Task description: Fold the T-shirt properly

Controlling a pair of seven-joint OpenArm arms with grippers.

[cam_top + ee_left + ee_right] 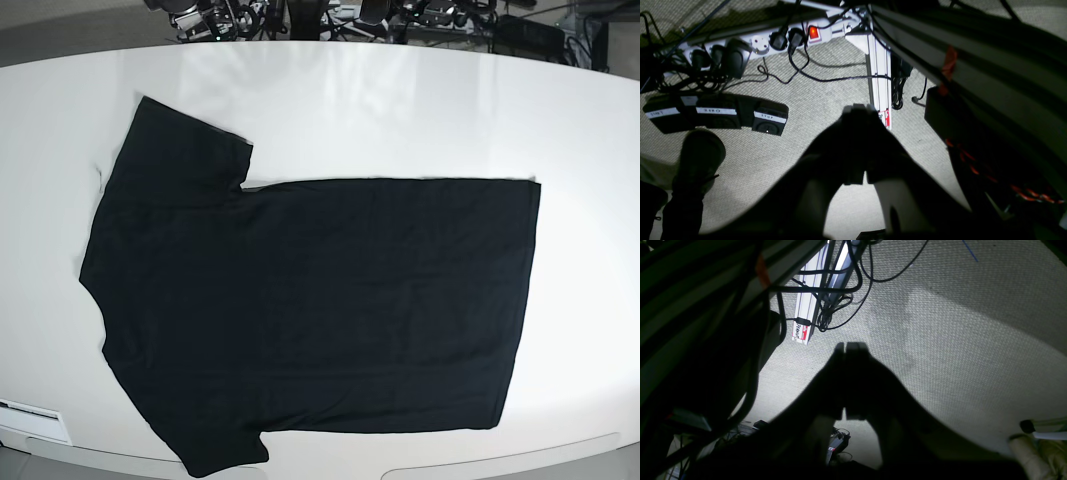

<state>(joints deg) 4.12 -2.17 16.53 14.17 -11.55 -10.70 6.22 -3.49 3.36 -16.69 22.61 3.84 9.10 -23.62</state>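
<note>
The black T-shirt (310,290) lies spread flat on the white table (400,110) in the base view, plain side up, collar end to the left, hem to the right, both short sleeves spread out. No print shows. Neither arm appears over the table in the base view. My left gripper (858,108) hangs below the table over the carpet, jaws together and empty. My right gripper (849,346) also hangs over the carpet, jaws together and empty. The T-shirt does not show in either wrist view.
Under the table, a white power strip (773,40) with plugs and cables, three labelled black foot pedals (718,113), a shoe (698,160) and an aluminium frame leg (878,76) stand on the grey carpet. Cables and equipment (330,20) lie beyond the table's far edge.
</note>
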